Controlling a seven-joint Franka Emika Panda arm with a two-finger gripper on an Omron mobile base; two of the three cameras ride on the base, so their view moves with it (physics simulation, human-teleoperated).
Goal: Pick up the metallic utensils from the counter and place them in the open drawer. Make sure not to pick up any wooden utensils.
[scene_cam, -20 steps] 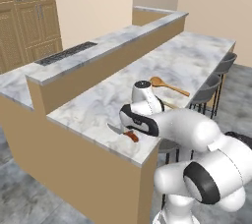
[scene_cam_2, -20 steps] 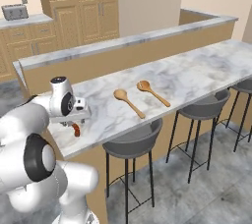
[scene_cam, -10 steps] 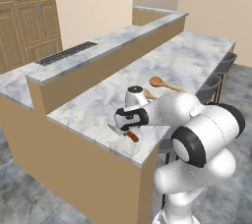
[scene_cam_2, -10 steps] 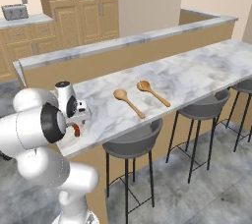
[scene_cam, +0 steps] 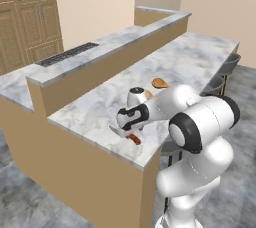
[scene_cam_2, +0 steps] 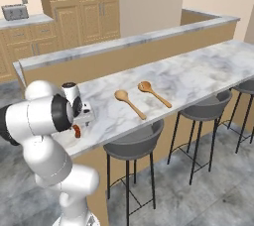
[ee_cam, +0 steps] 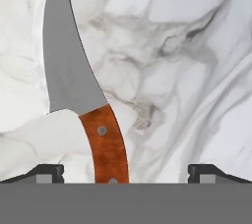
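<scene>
White marble with grey lines makes up the tabletop (ee_cam: 197, 46), which sits on a tan wooden base. A small knife with a grey blade and a red-brown handle (ee_cam: 81, 100) lies flat on it, near the front edge at the robot's end. In the hand view the blade points up and away, and the handle runs down between the two dark fingertips (ee_cam: 47, 173). The hand (ee_cam: 125, 174) hangs low right over the knife with its fingers spread wide apart, one on each side of the handle, not touching it. From the base views the hand (scene_cam: 131, 121) sits just above the knife's red-brown handle (scene_cam_2: 77, 131). Farther along the tabletop lie two tan wooden spoons (scene_cam_2: 130, 103), side by side and well apart from the knife.
</scene>
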